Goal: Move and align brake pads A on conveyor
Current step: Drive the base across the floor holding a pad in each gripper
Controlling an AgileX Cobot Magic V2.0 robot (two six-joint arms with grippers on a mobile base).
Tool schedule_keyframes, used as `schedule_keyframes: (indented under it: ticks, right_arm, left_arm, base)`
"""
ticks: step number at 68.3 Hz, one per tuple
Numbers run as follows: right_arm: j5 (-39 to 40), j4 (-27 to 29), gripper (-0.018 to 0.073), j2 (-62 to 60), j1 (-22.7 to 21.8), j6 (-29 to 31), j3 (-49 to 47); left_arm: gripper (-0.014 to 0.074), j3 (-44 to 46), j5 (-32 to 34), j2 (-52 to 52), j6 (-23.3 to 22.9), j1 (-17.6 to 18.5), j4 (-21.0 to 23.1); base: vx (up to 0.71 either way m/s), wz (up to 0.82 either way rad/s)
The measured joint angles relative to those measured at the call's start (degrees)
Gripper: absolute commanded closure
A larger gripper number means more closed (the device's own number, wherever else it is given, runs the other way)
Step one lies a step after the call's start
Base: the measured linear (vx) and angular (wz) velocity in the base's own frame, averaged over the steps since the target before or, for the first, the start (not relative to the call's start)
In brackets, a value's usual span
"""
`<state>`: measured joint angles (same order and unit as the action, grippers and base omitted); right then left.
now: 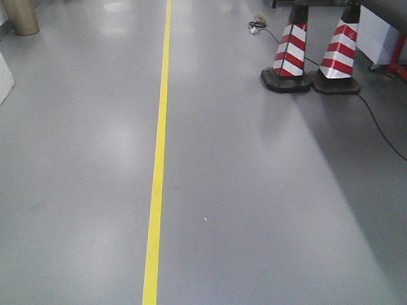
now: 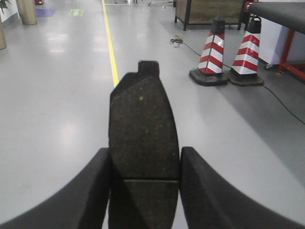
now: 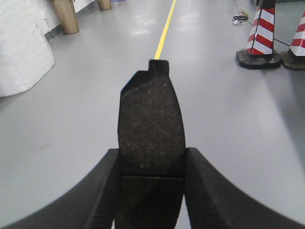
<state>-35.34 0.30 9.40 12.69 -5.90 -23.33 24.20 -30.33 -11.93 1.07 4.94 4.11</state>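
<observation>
Room: a grey glossy floor (image 1: 254, 222) ran away from the robot, with a yellow line (image 1: 156, 190) painted along it.
Obstacles: two red-and-white striped cones (image 1: 291, 54) stood side by side on black bases to the right of the line, and a black cable (image 1: 381, 133) trailed past them.
Far right: a dark raised surface (image 2: 279, 12) sat on a red frame (image 2: 288, 52) behind the cones; whether it was the belt could not be told.
Left side: a tan column (image 3: 64, 16) and a white wrapped bulk (image 3: 21, 47) stood by the wall.
Left gripper (image 2: 145, 157): it was clamped on the left brake pad (image 2: 143, 124), with a black finger (image 2: 90, 191) pressed against each long edge.
Left brake pad: it was held off the floor, pointing forward, speckled friction face towards the camera, groove across it between the fingers, a small tab at its far end.
Right gripper (image 3: 151, 157): it was closed on the right brake pad (image 3: 151, 119) in the same manner.
Right brake pad: it was held clear of the floor, friction face up, tab end pointing forward in line with the yellow line.
</observation>
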Motion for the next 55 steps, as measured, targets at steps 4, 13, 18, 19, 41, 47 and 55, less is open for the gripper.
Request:
schedule_keyframes:
  ticks: [4, 13, 18, 19, 41, 47, 55]
  right_arm:
    - [0.0, 0.0, 0.0566, 0.0, 0.0, 0.0, 0.0]
    - [0.0, 0.0, 0.0566, 0.0, 0.0, 0.0, 0.0]
    - [0.0, 0.0, 0.0566, 0.0, 0.0, 0.0, 0.0]
    - [0.0, 0.0, 0.0566, 0.0, 0.0, 0.0, 0.0]
    - [0.0, 0.0, 0.0566, 0.0, 0.0, 0.0, 0.0]
    - [0.0, 0.0, 0.0566, 0.0, 0.0, 0.0, 0.0]
    - [0.0, 0.0, 0.0566, 0.0, 0.0, 0.0, 0.0]
  left_arm:
    - [0.0603, 0.0, 0.0, 0.0, 0.0, 0.0, 0.0]
    - [0.0603, 0.0, 0.0, 0.0, 0.0, 0.0, 0.0]
    - [0.0603, 0.0, 0.0, 0.0, 0.0, 0.0, 0.0]
    - [0.0603, 0.0, 0.0, 0.0, 0.0, 0.0, 0.0]
    - [0.0603, 0.0, 0.0, 0.0, 0.0, 0.0, 0.0]
    - [0.0603, 0.0, 0.0, 0.0, 0.0, 0.0, 0.0]
    - [0.0603, 0.0, 0.0, 0.0, 0.0, 0.0, 0.0]
  base:
    - [0.69, 0.09]
    - [0.67, 0.06]
    - [0.67, 0.04]
    - [0.67, 0.04]
    - [0.69, 0.01]
    - [0.69, -0.01]
    - [0.68, 0.02]
